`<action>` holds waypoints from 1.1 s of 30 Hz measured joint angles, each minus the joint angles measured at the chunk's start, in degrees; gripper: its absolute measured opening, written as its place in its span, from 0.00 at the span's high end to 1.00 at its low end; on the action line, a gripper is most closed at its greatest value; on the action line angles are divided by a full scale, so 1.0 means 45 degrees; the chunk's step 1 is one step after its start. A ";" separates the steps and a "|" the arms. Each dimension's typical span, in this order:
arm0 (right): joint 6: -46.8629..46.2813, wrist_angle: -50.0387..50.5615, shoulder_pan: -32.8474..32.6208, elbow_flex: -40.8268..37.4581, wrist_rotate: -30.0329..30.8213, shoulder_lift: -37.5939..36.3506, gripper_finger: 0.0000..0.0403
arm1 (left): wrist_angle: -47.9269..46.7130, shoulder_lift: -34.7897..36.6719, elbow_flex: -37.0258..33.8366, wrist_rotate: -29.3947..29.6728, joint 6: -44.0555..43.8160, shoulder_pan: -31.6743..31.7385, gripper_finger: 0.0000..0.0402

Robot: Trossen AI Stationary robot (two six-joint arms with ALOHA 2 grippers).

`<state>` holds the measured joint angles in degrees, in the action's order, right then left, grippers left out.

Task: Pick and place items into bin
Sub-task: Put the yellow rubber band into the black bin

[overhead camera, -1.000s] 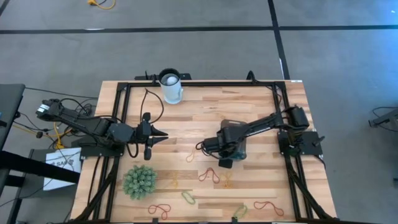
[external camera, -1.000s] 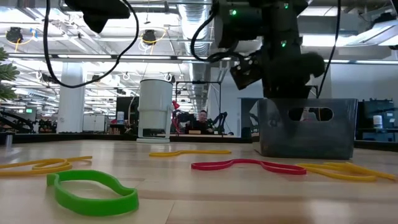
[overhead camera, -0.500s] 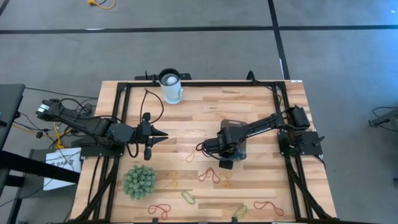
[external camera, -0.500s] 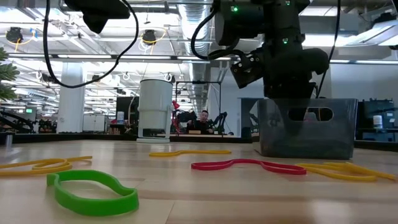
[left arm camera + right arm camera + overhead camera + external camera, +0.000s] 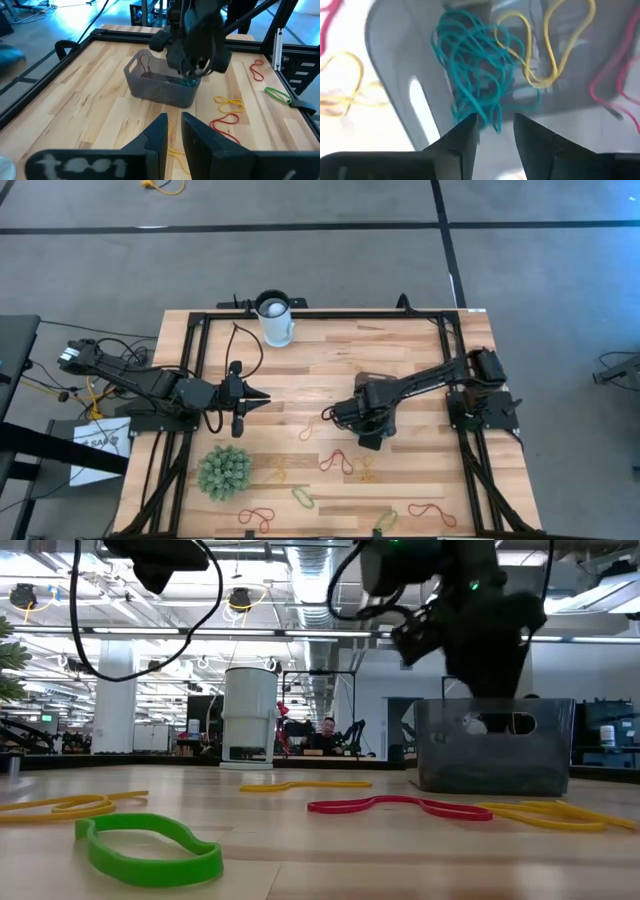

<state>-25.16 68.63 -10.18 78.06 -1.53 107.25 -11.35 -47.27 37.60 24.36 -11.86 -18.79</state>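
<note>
Hovering over the bin point(image 5: 161, 86), the right gripper point(image 5: 495, 131), jaws apart, faces teal loops point(image 5: 472, 65) inside.

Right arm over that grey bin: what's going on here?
The right gripper hangs over the bin with its fingers apart, and a teal bundle of loops lies just below them in the bin, beside yellow and red ones. The left gripper waits at the table's left side. More loops lie on the table, such as a red one and a green one.
</note>
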 joint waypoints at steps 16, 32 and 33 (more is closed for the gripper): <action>-0.3157 -0.0128 -0.2097 0.0000 0.1315 -0.6055 0.70 | -0.0267 0.0005 0.0000 0.0000 -0.0321 0.0000 0.89; -0.4058 -0.0644 -0.7538 -0.0005 0.5155 -0.7941 0.70 | -0.0228 -0.0519 0.0000 0.0017 -0.0965 0.0000 0.89; -0.3941 -0.0698 -0.7894 -0.0005 0.5348 -0.7845 0.70 | -0.0258 -0.0692 0.0000 0.0029 -0.1069 0.0000 0.89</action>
<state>-42.89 65.49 -45.70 78.04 22.53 71.94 -12.51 -50.38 37.60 24.49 -16.67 -18.79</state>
